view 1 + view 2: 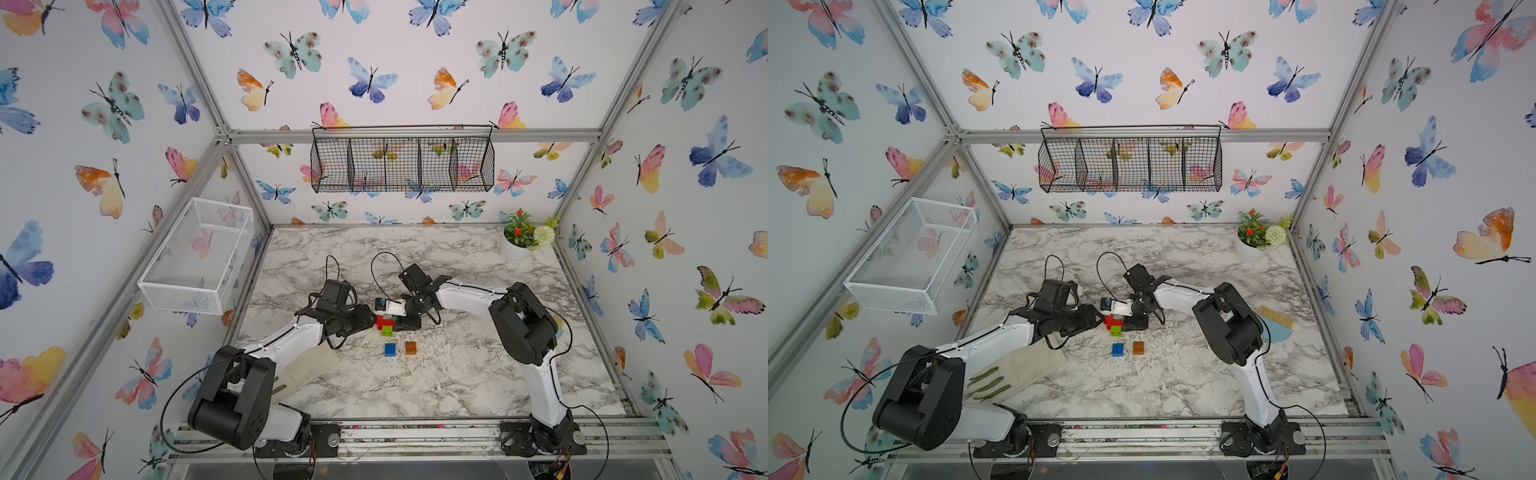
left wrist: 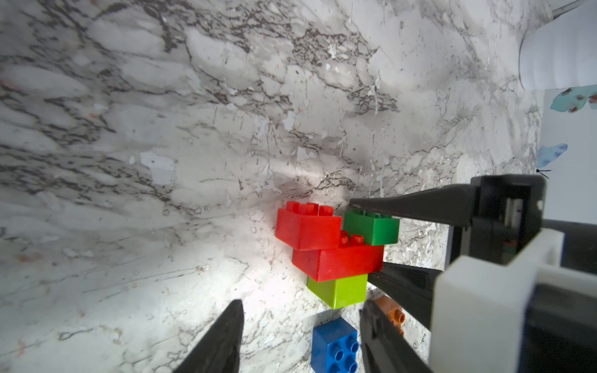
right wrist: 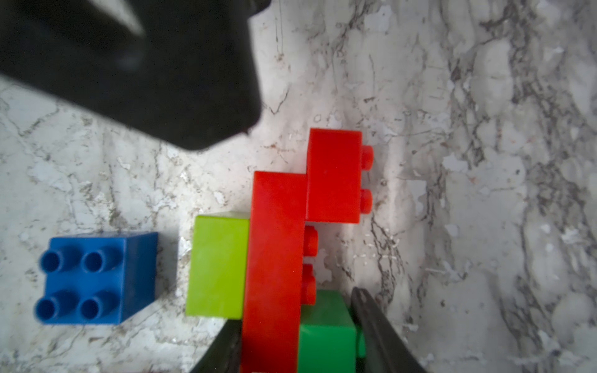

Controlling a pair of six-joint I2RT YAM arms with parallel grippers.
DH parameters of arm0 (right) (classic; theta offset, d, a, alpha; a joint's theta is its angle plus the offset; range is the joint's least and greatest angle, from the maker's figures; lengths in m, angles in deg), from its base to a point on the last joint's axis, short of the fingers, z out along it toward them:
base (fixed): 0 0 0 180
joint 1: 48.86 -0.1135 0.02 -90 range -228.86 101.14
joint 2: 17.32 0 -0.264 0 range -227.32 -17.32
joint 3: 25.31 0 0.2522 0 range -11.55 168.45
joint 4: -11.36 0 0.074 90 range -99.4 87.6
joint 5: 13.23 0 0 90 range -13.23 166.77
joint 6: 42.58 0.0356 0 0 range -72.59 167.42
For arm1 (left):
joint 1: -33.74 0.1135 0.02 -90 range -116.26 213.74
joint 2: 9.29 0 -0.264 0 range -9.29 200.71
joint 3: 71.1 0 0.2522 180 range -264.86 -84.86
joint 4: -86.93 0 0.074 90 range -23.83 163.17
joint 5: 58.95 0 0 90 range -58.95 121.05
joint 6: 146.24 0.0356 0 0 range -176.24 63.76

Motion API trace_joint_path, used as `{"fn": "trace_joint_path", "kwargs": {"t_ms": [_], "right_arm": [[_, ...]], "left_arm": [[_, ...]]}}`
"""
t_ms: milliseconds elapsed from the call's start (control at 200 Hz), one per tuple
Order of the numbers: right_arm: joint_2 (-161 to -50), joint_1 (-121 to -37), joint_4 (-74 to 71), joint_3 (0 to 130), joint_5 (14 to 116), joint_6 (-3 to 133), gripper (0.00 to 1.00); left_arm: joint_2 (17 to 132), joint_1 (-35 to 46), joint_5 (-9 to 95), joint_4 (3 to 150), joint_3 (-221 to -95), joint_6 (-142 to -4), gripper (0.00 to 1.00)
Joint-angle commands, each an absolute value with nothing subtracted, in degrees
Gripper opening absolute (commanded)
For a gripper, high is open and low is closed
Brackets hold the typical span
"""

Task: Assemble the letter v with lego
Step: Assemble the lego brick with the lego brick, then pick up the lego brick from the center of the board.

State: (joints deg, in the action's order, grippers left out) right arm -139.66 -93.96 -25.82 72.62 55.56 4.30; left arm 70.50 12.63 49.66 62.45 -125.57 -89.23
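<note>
A partly built lego cluster (image 1: 385, 324) lies on its side on the marble table: a lime green brick (image 2: 337, 290), a longer red brick (image 2: 339, 263), a small red brick (image 2: 308, 227) and a dark green brick (image 2: 371, 227). My right gripper (image 3: 294, 323) is shut on it, one finger against the longer red brick (image 3: 274, 258), the other against the dark green brick (image 3: 326, 329). Just left of the cluster, my left gripper (image 2: 300, 306) is open and holds nothing. A loose blue brick (image 1: 390, 349) and an orange brick (image 1: 411, 348) sit studs up in front of the cluster.
A potted plant (image 1: 521, 241) stands at the back right corner. A white mesh basket (image 1: 197, 257) hangs on the left wall and a black wire basket (image 1: 403, 160) on the back wall. A board with green beans (image 1: 1000, 382) lies under the left arm.
</note>
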Motion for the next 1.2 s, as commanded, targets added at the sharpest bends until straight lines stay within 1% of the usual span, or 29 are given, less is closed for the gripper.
{"fn": "trace_joint_path", "kwargs": {"t_ms": [0, 110, 160, 210, 240, 270, 375, 446, 506, 561, 621, 731, 856, 931, 1031, 1111, 1196], "right_arm": [[-140.92, -94.48, -27.06, 70.62, 56.99, 4.35, 0.53], [-139.11, -94.48, -26.90, 71.40, 57.60, 5.04, 0.67], [-137.98, -94.48, -26.86, 71.60, 57.89, 5.65, 0.71], [-136.42, -94.44, -26.14, 71.46, 58.50, 7.00, 0.74], [-135.41, -94.39, -25.63, 71.13, 58.89, 7.81, 0.78], [-134.15, -94.43, -25.08, 70.59, 59.49, 8.83, 0.79], [-128.55, -94.39, -21.72, 67.09, 62.24, 14.50, 0.80], [-123.80, -94.39, -18.72, 63.43, 64.45, 21.14, 0.82], [-120.07, -94.39, -15.90, 60.29, 67.19, 30.49, 0.84], [-117.36, -94.39, -17.01, 58.58, 68.15, 39.86, 0.91], [-114.67, -94.47, -18.68, 56.06, 67.12, 47.45, 0.96], [-109.49, -95.53, -16.85, 48.84, 64.63, 61.80, 0.96], [-107.21, -99.83, -17.78, 44.71, 68.39, 71.01, 0.92], [-108.99, -102.50, -18.79, 45.15, 68.98, 74.33, 0.91], [-114.58, -104.52, -21.68, 48.69, 69.54, 76.50, 0.90], [-119.02, -105.75, -27.00, 52.98, 74.35, 77.78, 0.89], [-120.77, -106.16, -28.50, 54.11, 76.96, 79.49, 0.88]], "left_arm": [[68.34, 13.04, 48.35, 60.08, -127.01, -87.81, 0.63], [67.29, 13.03, 48.58, 59.57, -126.79, -87.38, 0.67], [66.76, 12.99, 48.53, 59.57, -126.30, -87.48, 0.68], [66.48, 13.00, 48.58, 59.55, -125.78, -87.61, 0.68], [66.47, 13.00, 48.67, 59.54, -125.51, -87.70, 0.68], [66.42, 13.04, 48.80, 59.54, -125.34, -87.80, 0.68], [65.25, 13.03, 48.73, 59.80, -124.20, -88.56, 0.68], [63.65, 13.00, 48.57, 60.33, -123.25, -89.08, 0.71], [62.73, 12.99, 48.63, 60.51, -122.65, -89.52, 0.75], [62.51, 12.91, 48.87, 60.84, -122.22, -89.68, 0.79], [62.68, 12.91, 48.85, 60.84, -121.88, -89.88, 0.82], [63.27, 12.65, 49.01, 61.50, -121.52, -90.42, 0.84], [63.87, 12.39, 48.91, 62.31, -121.70, -91.10, 0.84], [64.24, 12.29, 48.94, 62.85, -121.69, -91.48, 0.84], [64.69, 12.20, 48.81, 63.15, -121.84, -91.82, 0.84], [64.55, 12.03, 48.72, 63.01, -121.69, -91.86, 0.83], [63.67, 11.85, 48.39, 62.94, -121.02, -92.15, 0.83]]}}
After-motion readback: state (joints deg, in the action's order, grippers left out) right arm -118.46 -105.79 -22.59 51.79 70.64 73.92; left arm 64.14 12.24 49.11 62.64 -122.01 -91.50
